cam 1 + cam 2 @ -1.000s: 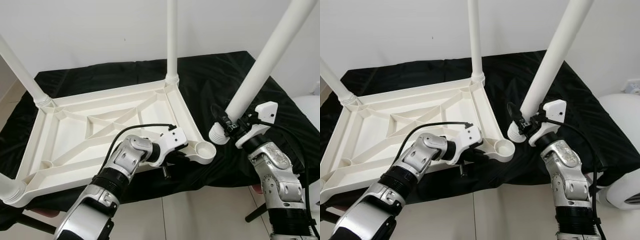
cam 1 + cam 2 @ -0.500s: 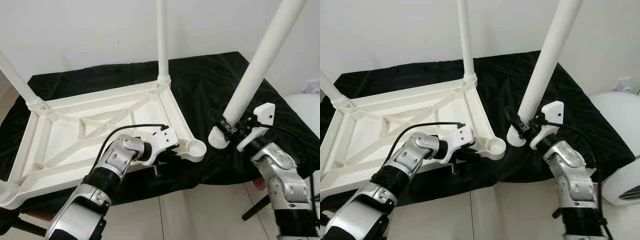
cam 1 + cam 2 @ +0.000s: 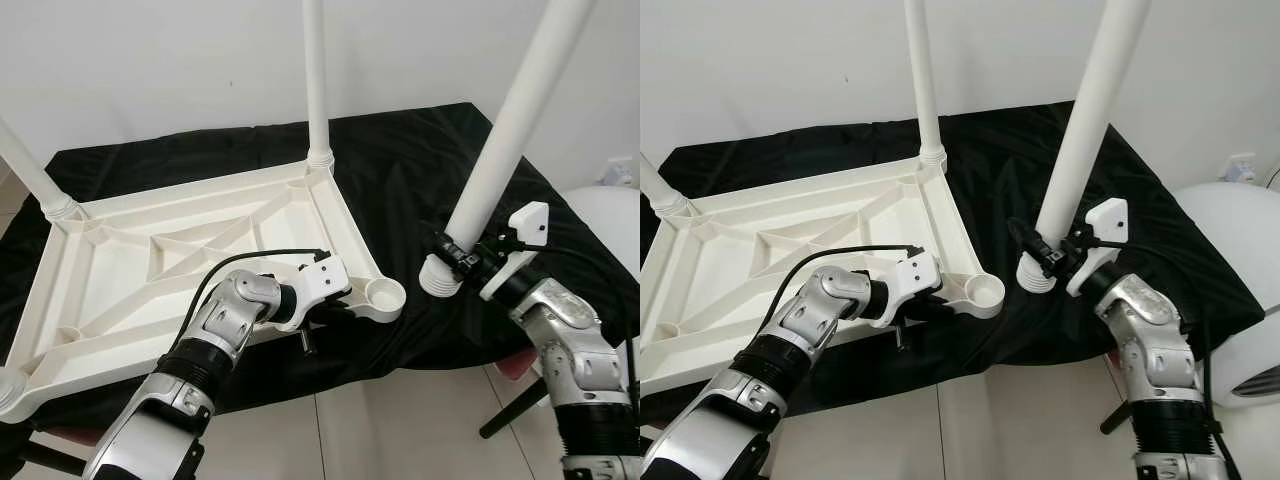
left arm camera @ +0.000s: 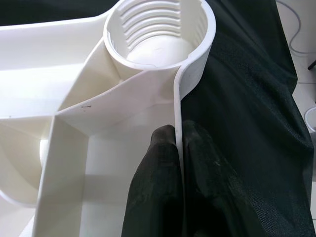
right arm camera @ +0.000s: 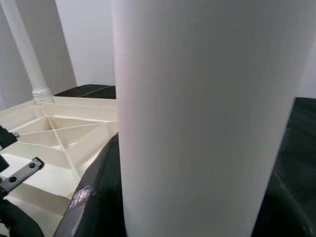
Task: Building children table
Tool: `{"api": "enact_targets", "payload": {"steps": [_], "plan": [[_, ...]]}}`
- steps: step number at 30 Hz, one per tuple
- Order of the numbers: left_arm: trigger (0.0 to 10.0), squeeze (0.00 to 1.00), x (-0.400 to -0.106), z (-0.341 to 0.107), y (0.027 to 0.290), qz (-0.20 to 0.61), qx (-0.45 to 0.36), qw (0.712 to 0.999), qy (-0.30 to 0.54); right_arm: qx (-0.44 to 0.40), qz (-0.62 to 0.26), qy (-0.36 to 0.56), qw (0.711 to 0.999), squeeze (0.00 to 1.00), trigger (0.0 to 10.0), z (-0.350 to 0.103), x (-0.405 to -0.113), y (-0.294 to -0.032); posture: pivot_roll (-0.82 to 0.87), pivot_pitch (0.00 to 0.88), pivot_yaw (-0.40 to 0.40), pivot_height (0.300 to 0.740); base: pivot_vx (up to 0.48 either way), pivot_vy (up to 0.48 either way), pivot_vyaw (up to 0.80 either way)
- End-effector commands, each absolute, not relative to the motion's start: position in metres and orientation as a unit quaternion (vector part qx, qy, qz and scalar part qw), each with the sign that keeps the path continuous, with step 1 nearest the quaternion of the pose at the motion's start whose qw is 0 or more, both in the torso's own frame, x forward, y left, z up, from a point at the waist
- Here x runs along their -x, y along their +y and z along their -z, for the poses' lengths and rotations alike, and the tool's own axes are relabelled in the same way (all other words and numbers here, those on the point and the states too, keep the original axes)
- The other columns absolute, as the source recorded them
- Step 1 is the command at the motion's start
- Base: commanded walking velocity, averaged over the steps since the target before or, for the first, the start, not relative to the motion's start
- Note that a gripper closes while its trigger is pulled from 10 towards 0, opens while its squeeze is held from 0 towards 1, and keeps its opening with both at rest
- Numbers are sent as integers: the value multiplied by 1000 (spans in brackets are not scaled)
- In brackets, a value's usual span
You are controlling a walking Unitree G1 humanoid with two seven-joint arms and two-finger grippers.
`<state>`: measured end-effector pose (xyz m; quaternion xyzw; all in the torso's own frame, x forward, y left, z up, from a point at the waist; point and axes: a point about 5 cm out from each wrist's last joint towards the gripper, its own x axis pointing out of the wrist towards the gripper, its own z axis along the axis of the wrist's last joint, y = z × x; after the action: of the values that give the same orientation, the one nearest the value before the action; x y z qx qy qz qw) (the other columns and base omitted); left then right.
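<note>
A white plastic tabletop (image 3: 150, 260) lies upside down on a black cloth, with white legs standing in its far corner (image 3: 316, 80) and left corners (image 3: 30, 170). Its near right corner has an open threaded socket (image 3: 385, 295). My left gripper (image 4: 177, 136) is shut on the tabletop's rim just beside that socket (image 4: 158, 29). My right gripper (image 3: 458, 258) is shut on a loose white leg (image 3: 515, 120), held upright and tilted. The leg's threaded end (image 3: 438, 275) hangs a short way right of the socket.
The black cloth (image 3: 420, 170) covers a low surface whose front edge runs just below my arms, with tiled floor (image 3: 400, 420) beyond it. A white rounded object (image 3: 1240, 290) stands at the right. A white wall rises behind.
The camera has shifted, so the whole scene sits further left. The leg in my right gripper stands a little more upright. My left gripper still grips the rim.
</note>
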<state>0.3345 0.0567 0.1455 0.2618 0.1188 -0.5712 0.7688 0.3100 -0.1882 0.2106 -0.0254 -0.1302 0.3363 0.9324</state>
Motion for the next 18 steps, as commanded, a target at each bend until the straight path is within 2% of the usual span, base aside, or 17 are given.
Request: {"api": "enact_targets", "payload": {"steps": [1, 18], "plan": [[10000, 0, -337, -128, 77, 499, -285, 804, 152, 26, -362, -138, 922, 0, 10000, -214, -312, -177, -139, 97, 99, 740, 0, 0, 0], [10000, 0, -327, -131, 87, 499, -294, 802, 148, -2, -444, -120, 888, 0, 10000, -200, -321, -140, -121, 84, 75, 740, 0, 0, 0]]}}
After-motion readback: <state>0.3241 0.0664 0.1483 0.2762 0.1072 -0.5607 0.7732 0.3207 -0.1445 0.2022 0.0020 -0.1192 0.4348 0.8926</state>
